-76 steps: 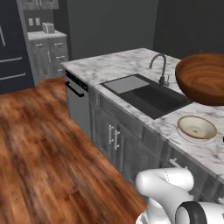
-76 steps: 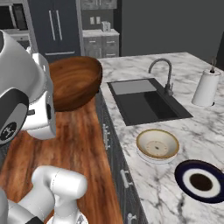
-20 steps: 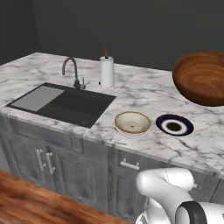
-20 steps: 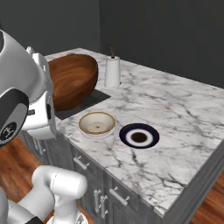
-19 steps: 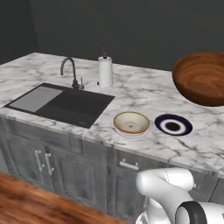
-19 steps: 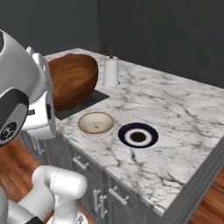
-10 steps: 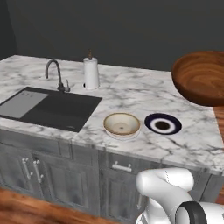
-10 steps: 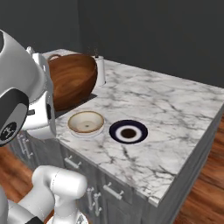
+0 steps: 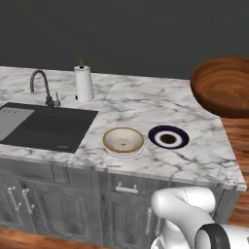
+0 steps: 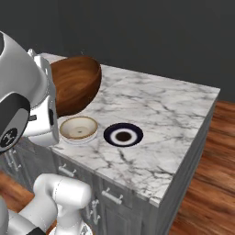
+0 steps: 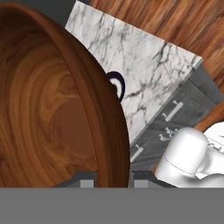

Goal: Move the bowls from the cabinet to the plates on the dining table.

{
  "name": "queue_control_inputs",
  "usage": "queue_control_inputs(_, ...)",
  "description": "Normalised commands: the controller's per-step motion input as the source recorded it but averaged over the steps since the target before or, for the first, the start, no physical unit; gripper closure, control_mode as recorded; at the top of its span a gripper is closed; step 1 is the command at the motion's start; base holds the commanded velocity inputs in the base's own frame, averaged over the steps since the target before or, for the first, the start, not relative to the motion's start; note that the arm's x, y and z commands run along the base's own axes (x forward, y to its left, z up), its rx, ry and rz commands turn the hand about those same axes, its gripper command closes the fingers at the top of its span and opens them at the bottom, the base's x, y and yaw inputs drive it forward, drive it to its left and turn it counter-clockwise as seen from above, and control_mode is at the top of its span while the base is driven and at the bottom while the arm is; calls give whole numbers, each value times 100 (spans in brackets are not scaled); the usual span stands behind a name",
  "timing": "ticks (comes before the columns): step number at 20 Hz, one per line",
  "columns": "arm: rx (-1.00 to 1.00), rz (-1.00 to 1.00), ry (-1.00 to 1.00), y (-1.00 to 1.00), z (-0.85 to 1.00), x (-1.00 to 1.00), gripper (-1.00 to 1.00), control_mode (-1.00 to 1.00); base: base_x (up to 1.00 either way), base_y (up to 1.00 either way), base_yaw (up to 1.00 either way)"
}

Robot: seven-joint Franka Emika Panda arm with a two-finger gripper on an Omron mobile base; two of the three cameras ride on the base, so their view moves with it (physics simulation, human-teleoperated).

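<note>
Held wooden bowl (image 9: 222,85), mouth sideways.

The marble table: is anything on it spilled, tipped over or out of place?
Nothing stands out. The beige bowl sits upright on its plate, the blue plate beside it lies flat and bare, and the paper-towel roll stands upright by the sink. No spills show.

Arm raised, elbow bent; gripper (image 11: 109,177) fingers straddling wooden bowl (image 11: 52,109) rim, clamped on it, held aloft.
</note>
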Motion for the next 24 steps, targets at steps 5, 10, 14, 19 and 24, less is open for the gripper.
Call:
queue_control_inputs(5,0,0,0,0,0,0,100,100,0,1,-25)
queue_control_inputs(10,0,0,0,0,0,0,100,100,0,2,-25)
queue_control_inputs(14,0,0,0,0,0,0,100,100,2,5,-24)
queue_control_inputs(19,0,-9,-3,10,-10,17,100,-100,6,6,-8)
queue_control_inputs(24,-1,-11,-1,20,-17,42,100,-100,0,0,0)
